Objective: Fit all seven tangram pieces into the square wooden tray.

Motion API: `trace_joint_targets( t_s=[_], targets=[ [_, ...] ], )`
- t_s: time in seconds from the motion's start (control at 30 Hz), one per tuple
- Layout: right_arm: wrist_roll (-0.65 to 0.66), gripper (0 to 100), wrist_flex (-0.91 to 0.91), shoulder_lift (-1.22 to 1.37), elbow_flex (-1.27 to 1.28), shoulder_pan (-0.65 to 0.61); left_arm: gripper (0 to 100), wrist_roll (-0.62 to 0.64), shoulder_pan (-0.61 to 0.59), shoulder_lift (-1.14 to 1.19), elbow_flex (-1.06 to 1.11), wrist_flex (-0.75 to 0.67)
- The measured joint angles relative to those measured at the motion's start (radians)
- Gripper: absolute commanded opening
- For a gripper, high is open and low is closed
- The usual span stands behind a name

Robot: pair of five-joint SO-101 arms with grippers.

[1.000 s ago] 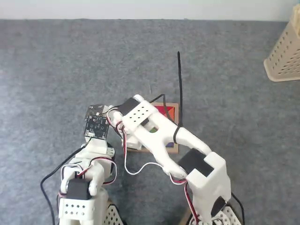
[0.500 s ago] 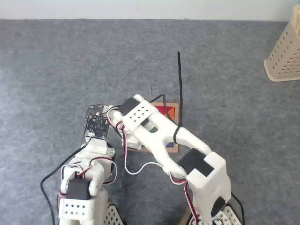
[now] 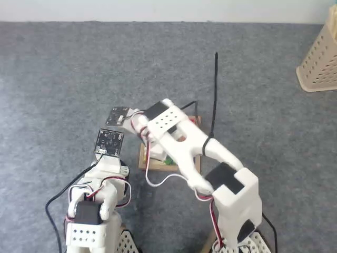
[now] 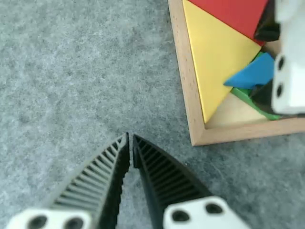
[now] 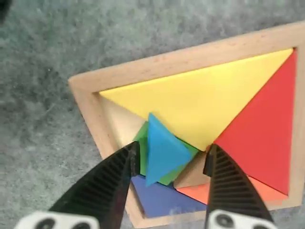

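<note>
The right gripper [image 5: 174, 149] hangs open over the square wooden tray [image 5: 143, 71]. Its jaws are spread to either side of the small light-blue triangle [image 5: 161, 150], which lies between them on top of the green piece [image 5: 141, 139]. Just beyond its fingertips sit the large yellow triangle [image 5: 200, 102] and the large red triangle [image 5: 259, 124]. The left gripper [image 4: 130, 138] is closed on nothing, above the grey carpeted tabletop [image 4: 57, 71] just outside a tray corner.

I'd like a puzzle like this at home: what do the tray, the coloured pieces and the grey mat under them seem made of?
Tray: bare pale wood with visible grain, seemingly unvarnished. Pieces: smooth, matt, solid colour; probably painted wood, though no grain shows. Mat: grey felt or short carpet, judging by its fuzzy, fibrous surface.
</note>
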Motion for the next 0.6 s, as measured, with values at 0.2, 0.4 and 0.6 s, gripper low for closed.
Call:
trace_joint_targets(
  t_s=[0.2,0.4,0.6],
  targets=[
    [-0.002,21.4,0.000,0.000,0.000,-0.072,1,0.000,0.000,0.000,0.000,0.000],
    [-0.002,21.4,0.000,-0.005,0.000,-0.083,1,0.000,0.000,0.000,0.000,0.000],
    [-0.005,20.9,0.035,-0.147,0.000,0.032,1,0.000,0.000,0.000,0.000,0.000]
  ],
)
